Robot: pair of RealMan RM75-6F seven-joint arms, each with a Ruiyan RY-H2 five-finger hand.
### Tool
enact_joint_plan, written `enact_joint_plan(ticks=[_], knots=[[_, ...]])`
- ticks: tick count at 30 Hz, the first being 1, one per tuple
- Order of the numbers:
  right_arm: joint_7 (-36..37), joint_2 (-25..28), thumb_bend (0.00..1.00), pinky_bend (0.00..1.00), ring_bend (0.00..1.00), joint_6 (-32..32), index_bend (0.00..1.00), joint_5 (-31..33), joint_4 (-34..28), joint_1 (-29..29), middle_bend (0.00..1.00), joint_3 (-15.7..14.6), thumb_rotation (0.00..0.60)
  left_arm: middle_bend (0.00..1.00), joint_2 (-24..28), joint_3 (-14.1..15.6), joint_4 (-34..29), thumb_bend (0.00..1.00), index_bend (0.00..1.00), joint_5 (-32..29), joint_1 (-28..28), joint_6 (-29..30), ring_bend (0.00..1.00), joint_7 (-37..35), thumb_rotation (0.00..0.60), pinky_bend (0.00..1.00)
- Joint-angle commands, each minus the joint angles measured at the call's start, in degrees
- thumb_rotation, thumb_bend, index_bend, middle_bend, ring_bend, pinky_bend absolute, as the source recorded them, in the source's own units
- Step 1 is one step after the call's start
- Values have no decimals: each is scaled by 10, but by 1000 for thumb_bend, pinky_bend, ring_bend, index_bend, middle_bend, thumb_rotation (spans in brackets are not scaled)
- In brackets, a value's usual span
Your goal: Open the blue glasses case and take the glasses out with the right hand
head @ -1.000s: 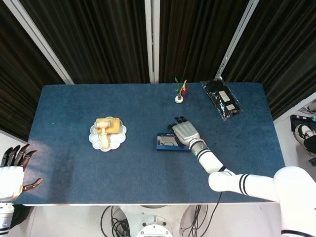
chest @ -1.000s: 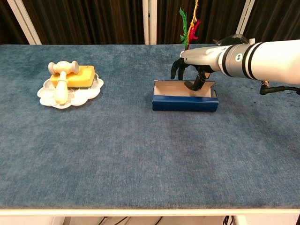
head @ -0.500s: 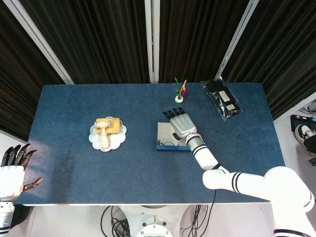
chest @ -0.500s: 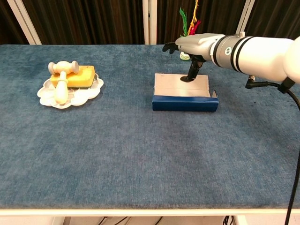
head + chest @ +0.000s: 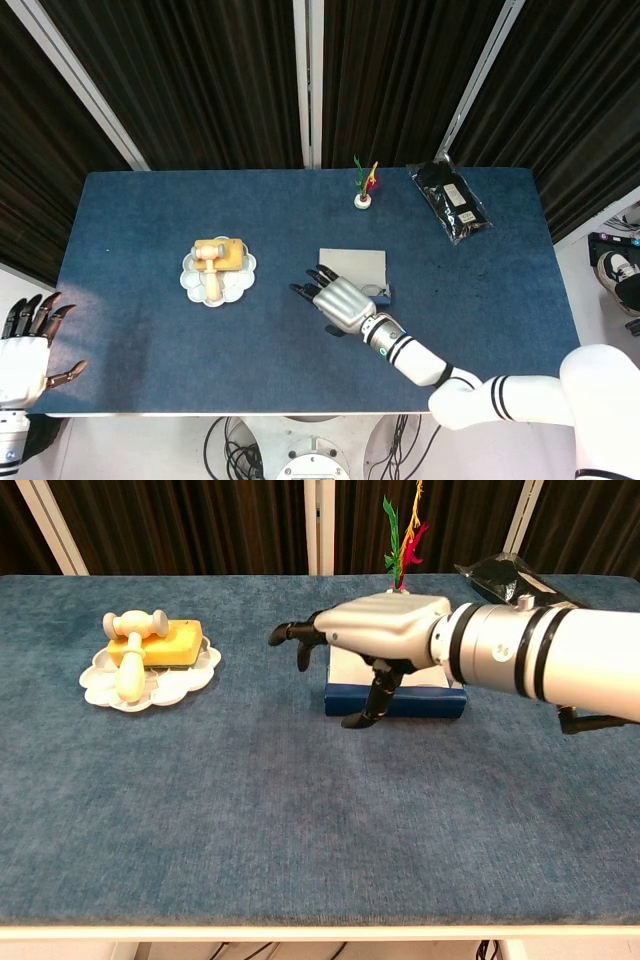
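The case (image 5: 353,273) lies open near the middle of the table (image 5: 150,340), a little toward the robot's right, with its lid (image 5: 352,267) folded flat away from the robot and its blue front wall (image 5: 395,700) facing the chest camera. Its long axis runs left to right across the table.

The right hand (image 5: 338,302) hovers palm down, just in front of the case and toward its left end. Its fingers (image 5: 305,285) are spread and reach out past the case's left corner, and it has hold of nothing. So the case lies behind the hand and slightly to its right, on the side away from the robot. In the chest view the hand and wrist cover most of the case's interior, so the glasses cannot be made out there; the head view shows only a small light shape at the near right edge, too small to name.

The left hand (image 5: 25,355) is well apart at the table's near left corner, fingers apart and empty. The right hand is by far the nearer. To lift the glasses it would likely have to travel back and rightward over the tray, then come down along the long axis.
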Motion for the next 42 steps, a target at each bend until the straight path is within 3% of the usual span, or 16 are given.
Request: enact_joint_plan(ticks=[1,8,18,23,29,37,42], knots=[[-19,-26,177,0,0,-14,63,9,24,10,230,2,597,65,-1,0,1,36,212,-1,2,1,0,-2,600,0],[-72,-22,185,0,0,0,63,20,20,4,273,-15,596,65,-4,2,8,36,212,1,5,6,0,-9,600,0],[-122,80,193,0,0,56,63,1,-74,-48,316,-70,596,65,-7,2,11,36,212,9,4,9,0,-10,600,0],[-59,122,222,0,0,113,64,-54,-107,-96,181,-73,597,65,-7,0,11,37,212,9,1,7,0,-9,600,0],[38,180,373,0,0,153,38,-47,-112,-156,217,-64,596,65,-8,-2,16,37,212,4,-1,1,0,-15,600,0],[118,194,609,0,0,70,0,38,-49,-174,251,-43,596,65,-12,-4,21,37,212,2,-9,-10,0,-16,600,0],[137,170,652,0,0,26,0,60,0,-171,251,-31,596,65,-10,-4,18,36,212,1,-9,-11,0,-14,600,0]])
